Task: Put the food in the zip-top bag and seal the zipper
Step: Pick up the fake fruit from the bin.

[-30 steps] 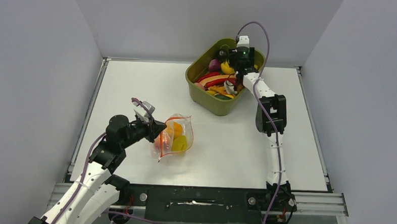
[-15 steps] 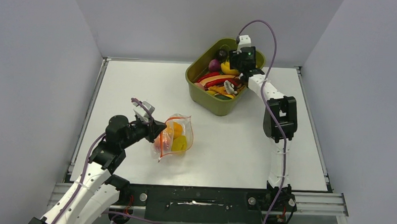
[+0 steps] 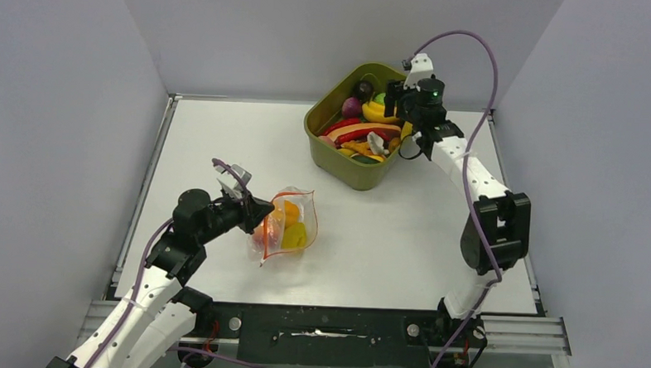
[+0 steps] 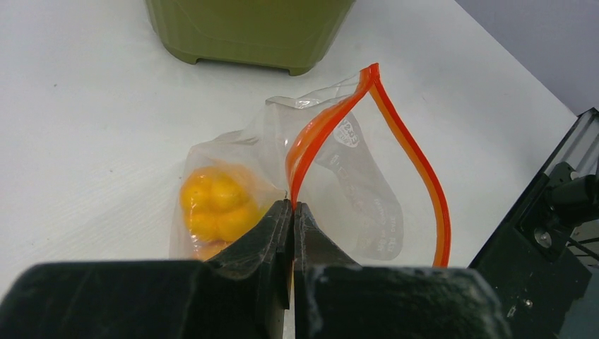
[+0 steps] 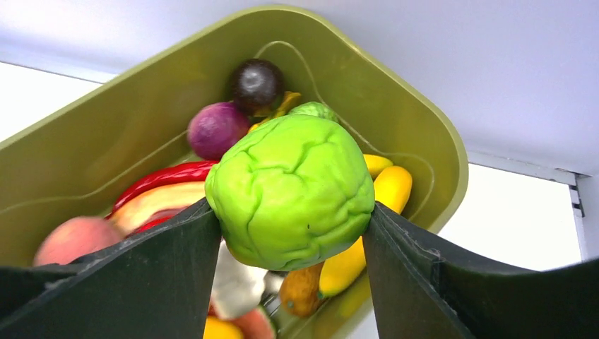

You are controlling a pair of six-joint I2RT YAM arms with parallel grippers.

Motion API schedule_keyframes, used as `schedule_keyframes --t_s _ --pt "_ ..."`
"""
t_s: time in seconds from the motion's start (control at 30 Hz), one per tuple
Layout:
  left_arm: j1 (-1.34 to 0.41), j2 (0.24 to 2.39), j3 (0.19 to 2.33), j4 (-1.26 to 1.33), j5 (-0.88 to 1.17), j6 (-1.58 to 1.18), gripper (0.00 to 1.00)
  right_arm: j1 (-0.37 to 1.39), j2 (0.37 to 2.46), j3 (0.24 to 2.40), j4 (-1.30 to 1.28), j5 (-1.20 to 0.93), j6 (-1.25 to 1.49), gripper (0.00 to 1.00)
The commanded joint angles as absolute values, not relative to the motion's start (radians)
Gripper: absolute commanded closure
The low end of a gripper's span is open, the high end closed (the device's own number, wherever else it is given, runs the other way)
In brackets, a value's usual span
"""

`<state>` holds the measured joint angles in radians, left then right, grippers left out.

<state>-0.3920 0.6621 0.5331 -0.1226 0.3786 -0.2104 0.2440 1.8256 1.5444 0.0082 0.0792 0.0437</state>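
The desk had two clusters on it. An olive-green tub sat at the far side, a bit right of the middle. The clear bag was at the near left, well apart from it.

The tub was crammed with toy food: a dark round one, a purple one, a red pepper, a peach and yellow bananas. All of that lay below the right jaws, with the tub's wall curving up behind.

The right arm reached in over the tub's right rim. The right jaws were grasping a lumpy bright green toy, one jaw pressed on each side of it, with the pile showing behind it in the wrist view.

The left arm came at the bag from the left. The left jaws were clenched tight on the zipper at the bag's left edge, and the orange-red strip ran straight out from between the tips.

The bag itself was crinkly and see-through. Its mouth gaped, so the two sides of the zipper spread into a teardrop loop that met in a point at the far end. It stood propped up on the desk.

Inside the bag, a bumpy yellow toy sat just beside the jaw tips. From above an orange toy also showed, a little farther back. There was a small round printed label on the plastic too.
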Motion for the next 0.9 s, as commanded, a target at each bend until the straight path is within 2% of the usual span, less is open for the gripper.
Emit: schedule_keyframes --t_s 0.0,0.27,0.47,0.87 --pt "-0.395 0.663 0.557 -0.041 0.401 -0.293 1.0 0.258 1.647 1.449 0.033 -0.052 0.094 0.55" --pt "-0.397 0.712 0.608 -0.008 0.425 -0.364 1.0 0.29 1.406 1.228 0.02 -0.224 0.169 0.55" --pt "-0.396 0.739 0.635 -0.005 0.366 -0.426 1.0 0.393 1.254 1.111 0.009 -0.288 0.182 0.55" --pt "-0.397 0.755 0.654 -0.012 0.335 -0.452 1.0 0.631 1.149 0.991 0.056 -0.329 0.292 0.55"
